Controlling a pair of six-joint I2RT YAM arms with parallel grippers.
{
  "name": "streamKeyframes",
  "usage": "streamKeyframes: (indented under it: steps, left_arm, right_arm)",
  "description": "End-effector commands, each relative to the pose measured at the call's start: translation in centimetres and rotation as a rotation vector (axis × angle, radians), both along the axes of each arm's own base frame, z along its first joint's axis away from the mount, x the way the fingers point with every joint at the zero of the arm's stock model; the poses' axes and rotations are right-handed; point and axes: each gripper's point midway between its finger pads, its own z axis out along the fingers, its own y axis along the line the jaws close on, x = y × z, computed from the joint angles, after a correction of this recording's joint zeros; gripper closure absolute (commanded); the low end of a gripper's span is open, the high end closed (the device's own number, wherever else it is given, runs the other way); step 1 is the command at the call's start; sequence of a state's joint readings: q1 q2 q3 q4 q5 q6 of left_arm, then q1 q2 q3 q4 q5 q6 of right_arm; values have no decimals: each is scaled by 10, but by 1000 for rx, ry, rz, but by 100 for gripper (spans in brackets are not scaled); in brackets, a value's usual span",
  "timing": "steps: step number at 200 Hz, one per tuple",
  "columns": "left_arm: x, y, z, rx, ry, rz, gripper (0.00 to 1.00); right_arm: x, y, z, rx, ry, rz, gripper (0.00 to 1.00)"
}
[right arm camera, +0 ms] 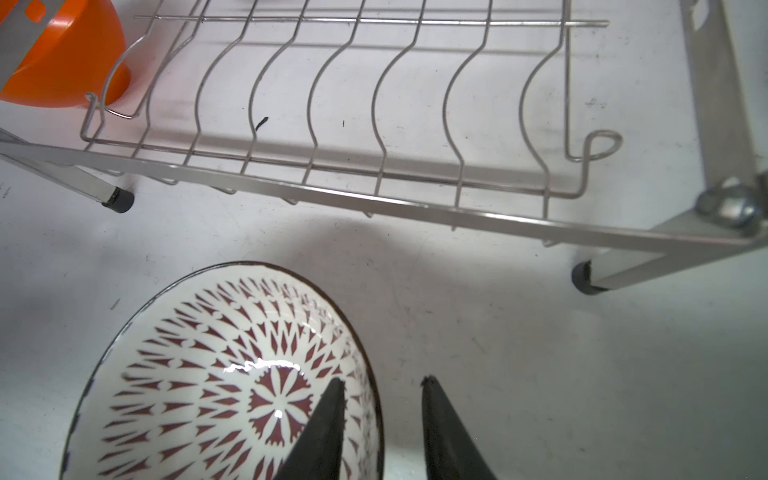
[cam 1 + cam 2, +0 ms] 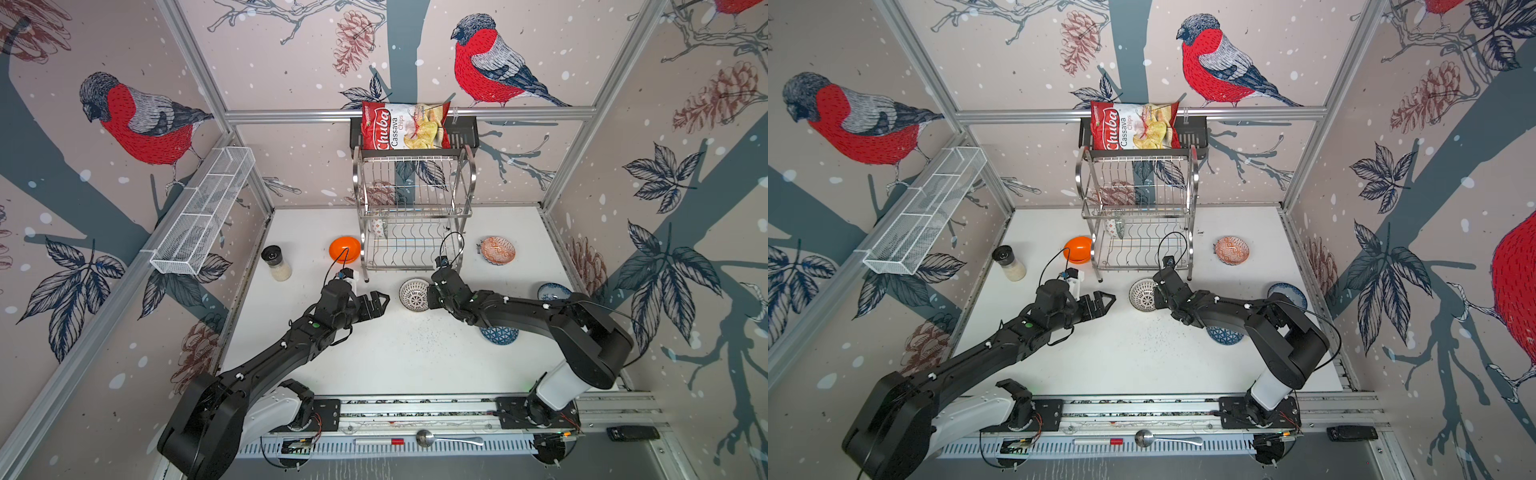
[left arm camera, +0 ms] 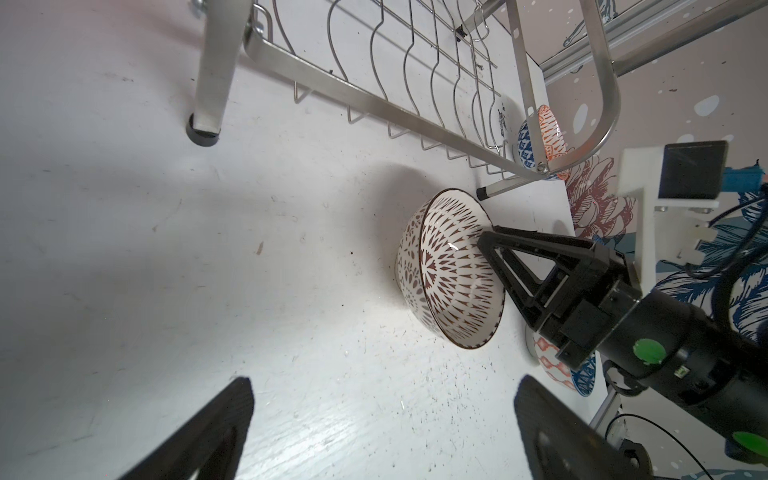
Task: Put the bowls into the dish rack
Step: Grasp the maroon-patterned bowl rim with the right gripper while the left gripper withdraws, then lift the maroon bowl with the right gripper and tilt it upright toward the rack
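Note:
A white bowl with a red-brown pattern point(image 2: 413, 294) point(image 3: 449, 270) point(image 1: 208, 374) sits just in front of the dish rack point(image 2: 415, 216) point(image 1: 415, 208). My right gripper point(image 2: 430, 297) point(image 1: 381, 379) straddles its rim, one finger inside and one outside. A strip of table shows between the outer finger and the rim. My left gripper point(image 2: 376, 305) point(image 3: 384, 415) hangs wide open over bare table to the left. The orange bowl point(image 2: 345, 249) stands by the rack's left leg. One patterned bowl point(image 2: 378, 227) stands on edge in the lower tier.
A red-orange bowl point(image 2: 497, 249) lies right of the rack, a blue floral bowl point(image 2: 552, 291) near the right wall, and a dark-blue triangle bowl point(image 2: 498, 334) under my right arm. A shaker jar point(image 2: 276, 262) stands at the left. A white mesh basket point(image 2: 203, 212) hangs on the left wall.

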State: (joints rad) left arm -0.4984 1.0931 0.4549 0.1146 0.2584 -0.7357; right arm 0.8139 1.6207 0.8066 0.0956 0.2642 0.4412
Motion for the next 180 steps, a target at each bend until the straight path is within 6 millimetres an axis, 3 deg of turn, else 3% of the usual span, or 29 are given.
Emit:
streamKeyframes:
  steps: [1, 45, 85, 138, 180]
  left_arm:
    - [5, -3, 10, -23, -38, -1, 2]
    - [5, -1, 11, -9, -42, 0, 2]
    - [10, 14, 21, 10, -53, 63, 2]
    - [9, 28, 15, -44, -19, 89, 2]
    - [5, 32, -1, -42, 21, 88, 2]
  right_arm:
    - [4, -3, 10, -38, -37, -15, 63]
    - [2, 13, 38, -48, -126, -6, 50]
    - [-11, 44, 44, 5, -107, 74, 45]
    - [-33, 87, 33, -22, -78, 190, 43]
    - [-44, 101, 8, -88, -31, 237, 45]
